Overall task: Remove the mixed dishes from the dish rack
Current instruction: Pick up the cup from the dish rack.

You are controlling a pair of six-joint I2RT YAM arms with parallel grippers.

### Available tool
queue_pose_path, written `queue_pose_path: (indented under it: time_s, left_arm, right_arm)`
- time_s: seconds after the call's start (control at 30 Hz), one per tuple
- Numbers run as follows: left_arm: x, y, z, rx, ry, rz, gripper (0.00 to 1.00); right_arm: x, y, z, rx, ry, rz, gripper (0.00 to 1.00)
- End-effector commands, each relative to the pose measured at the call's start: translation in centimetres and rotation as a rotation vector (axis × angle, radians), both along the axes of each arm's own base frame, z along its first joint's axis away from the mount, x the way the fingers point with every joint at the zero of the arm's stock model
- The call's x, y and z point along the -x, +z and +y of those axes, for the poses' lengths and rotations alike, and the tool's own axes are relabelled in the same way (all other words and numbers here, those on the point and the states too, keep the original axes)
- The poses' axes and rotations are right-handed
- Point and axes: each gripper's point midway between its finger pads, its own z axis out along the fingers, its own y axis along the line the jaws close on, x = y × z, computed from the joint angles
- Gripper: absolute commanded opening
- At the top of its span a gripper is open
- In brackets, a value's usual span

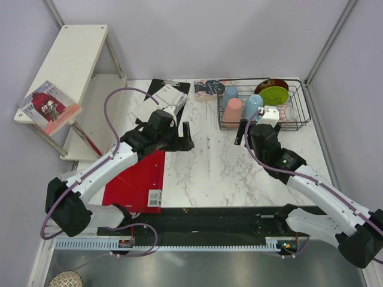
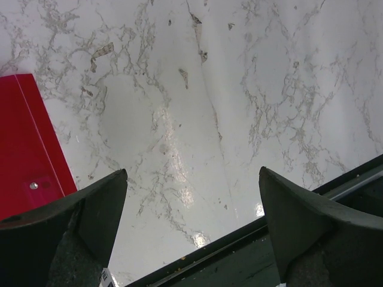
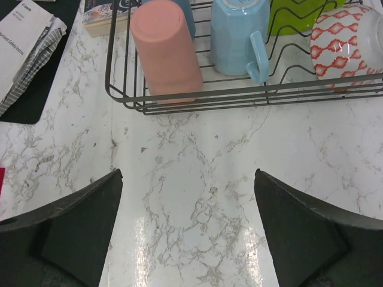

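The right fingers (image 3: pixel 187 179) are spread wide and hold nothing. They hang over the bare table (image 3: pixel 197 149), just in front of the dish rack (image 3: pixel 251 95). Seen from above, the rack sits at about 1 o'clock on the table.

The pink cup (image 3: pixel 164 51) stands upside down at 11 o'clock from the fingers, right behind the rack's front wire. I think it is the one to grab first, because it is nearest. The blue mug (image 3: pixel 236 36) is near it at 12 o'clock.

So come down from above the wire, one finger on each side of the pink cup, and do not bump the mug. Squeeze the cup's middle, then lift straight up until it clears the wire.

The left fingers (image 2: pixel 191 173) are wide and empty too, over the table beside the red board (image 2: pixel 24 143).
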Motion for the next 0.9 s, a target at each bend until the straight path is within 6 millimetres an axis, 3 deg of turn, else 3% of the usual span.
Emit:
queue_pose_path:
  time_s: [0.0, 0.13, 0.17, 0.23, 0.27, 0.43, 0.57, 0.77, 0.87]
  left_arm:
    - [0.4, -0.1, 0.5, 0.008, 0.013, -0.004, 0.98]
    - [0.5, -0.2, 0.6, 0.002, 0.009, -0.007, 0.97]
    - [0.6, -0.4, 0.7, 0.000, 0.009, -0.005, 0.97]
    - [0.8, -0.6, 0.8, 0.000, 0.011, -0.001, 0.97]
    - [0.9, -0.7, 0.9, -0.002, 0.011, 0.002, 0.97]
    - [1.6, 0.3, 0.1, 0.049, -0.051, -0.026, 0.96]
    - [2.2, 0.8, -0.1, 0.085, -0.078, -0.051, 0.96]
    - [2.5, 1.2, -0.4, 0.101, -0.107, -0.065, 0.96]
    - [2.7, 1.2, -0.8, 0.115, -0.132, -0.061, 0.96]
  right_arm:
    - [-1.6, 1.2, 0.7, -0.010, -0.027, -0.021, 0.98]
    - [-3.7, 1.8, 0.7, 0.030, -0.098, -0.023, 0.98]
    - [-4.5, 3.1, 1.0, 0.007, -0.108, -0.048, 0.98]
    - [-6.1, 2.8, 1.4, 0.009, -0.119, -0.040, 0.98]
    - [-7.1, 4.2, 1.8, -0.018, -0.121, -0.072, 0.98]
    - [-12.5, 2.6, 1.8, -0.018, -0.133, -0.017, 0.98]
    - [-16.0, -0.2, 1.3, -0.020, -0.137, 0.054, 0.98]
    - [-18.1, -2.7, 2.0, -0.003, -0.077, 0.090, 0.98]
    - [-18.5, -2.8, 2.6, -0.019, -0.046, 0.074, 0.98]
